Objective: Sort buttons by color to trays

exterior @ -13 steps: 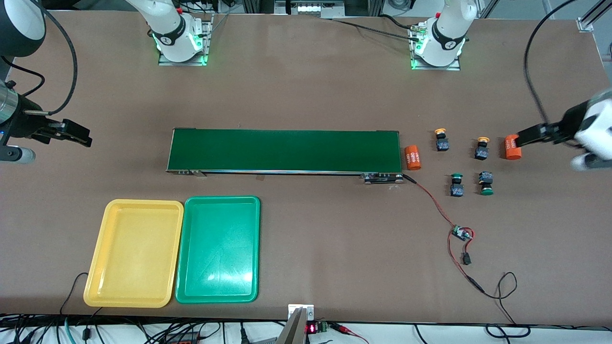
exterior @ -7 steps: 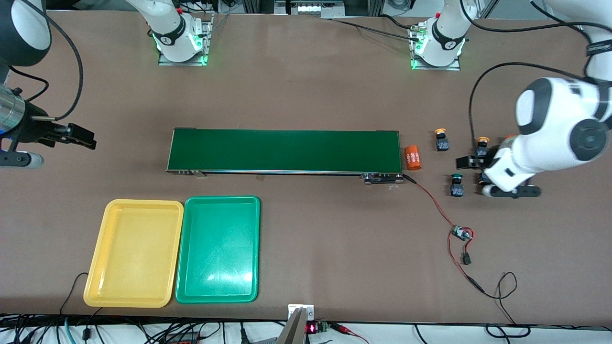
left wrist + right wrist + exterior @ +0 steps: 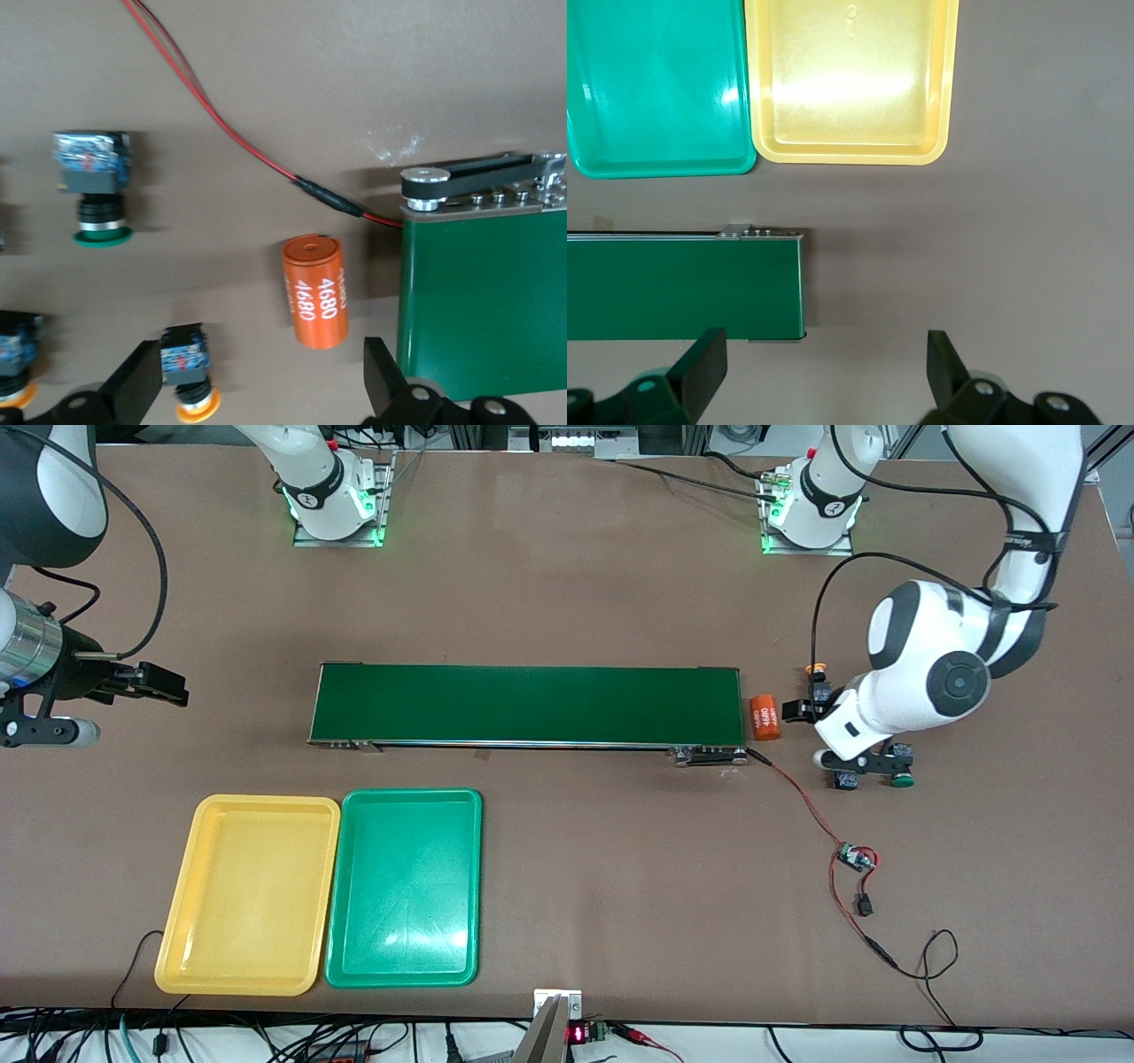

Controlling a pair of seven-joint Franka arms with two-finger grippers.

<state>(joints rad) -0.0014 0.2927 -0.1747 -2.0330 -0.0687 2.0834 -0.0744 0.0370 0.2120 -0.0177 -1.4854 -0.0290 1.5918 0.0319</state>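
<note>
Brown tabletop: left pincer (image 3: 257,390) gapes empty over buttons (image 3: 93,190); right pincer (image 3: 824,376) waits gaping, empty.

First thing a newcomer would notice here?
The long green conveyor belt mid-table, and the yellow tray and green tray side by side, nearer the front camera. Then the left pincer, open over the buttons and an orange cylinder off the belt's end.

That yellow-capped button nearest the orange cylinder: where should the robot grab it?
Probably from straight above, jaws across its blocky black-and-blue body. The yellow-capped button lies on its side, so the body's flat sides are exposed; the round cap looks likelier to slip.
</note>
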